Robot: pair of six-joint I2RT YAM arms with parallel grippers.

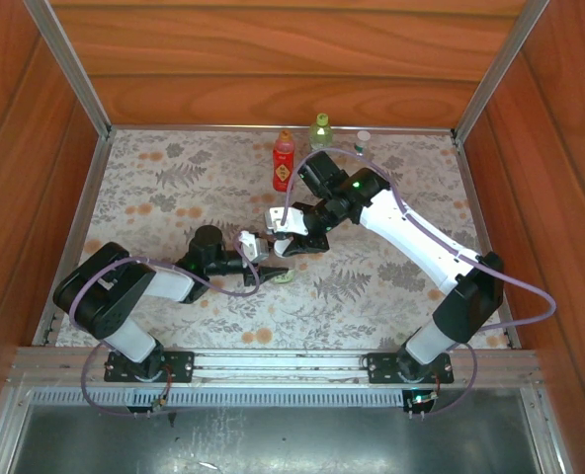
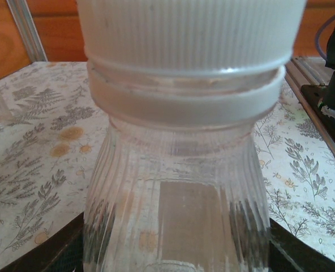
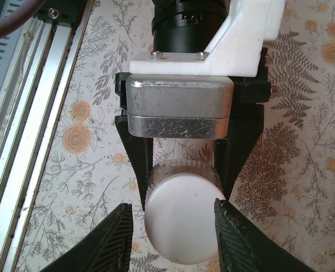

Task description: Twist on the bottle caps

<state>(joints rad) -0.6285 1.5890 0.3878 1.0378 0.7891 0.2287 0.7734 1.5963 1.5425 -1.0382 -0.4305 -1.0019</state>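
Top: left gripper [image 1: 261, 252] and right gripper [image 1: 291, 245] meet nose to nose.
Left wrist: clear bottle [image 2: 176, 187] clamped between its fingers, white cap [image 2: 190, 28] just above them.
Right wrist: jaws straddle the cap, with a sliver of gap on one side. Centre, pinch square, then twist.

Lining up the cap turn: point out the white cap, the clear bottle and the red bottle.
white cap [image 3: 181, 226], right wrist view, middle of its flat top.
clear bottle [image 2: 176, 170], left wrist view, ribbed shoulder below the neck.
red bottle [image 1: 284, 163], top view, its body.
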